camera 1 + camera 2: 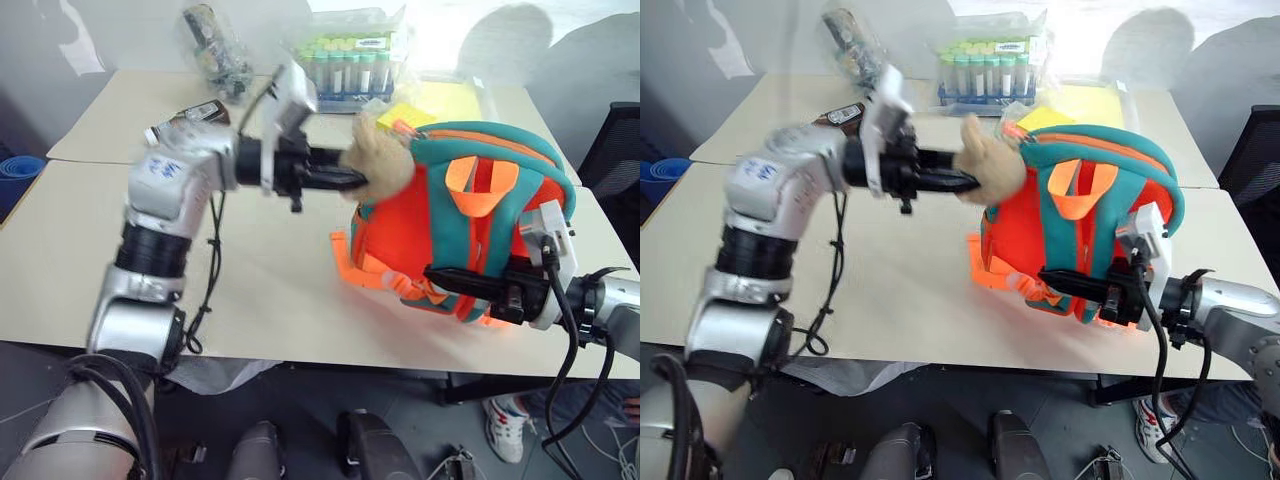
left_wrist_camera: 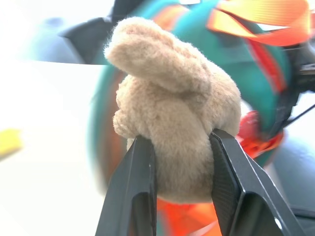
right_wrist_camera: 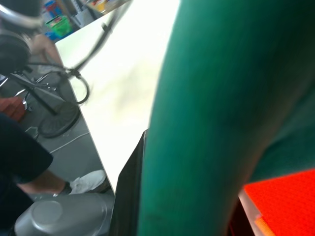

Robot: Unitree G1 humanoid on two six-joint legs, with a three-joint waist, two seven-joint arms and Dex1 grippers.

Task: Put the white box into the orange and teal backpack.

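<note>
Backpack (image 1: 470, 225) sits right of centre on my table (image 1: 270, 290); left gripper (image 2: 179, 162) pinches its plush toy (image 2: 172, 118), right gripper (image 1: 465, 285) clamps its teal fabric.

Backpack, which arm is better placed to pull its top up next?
Left, probably: the left gripper pinches the plush toy atop the backpack, while the right gripper clamps its lower side.
</note>
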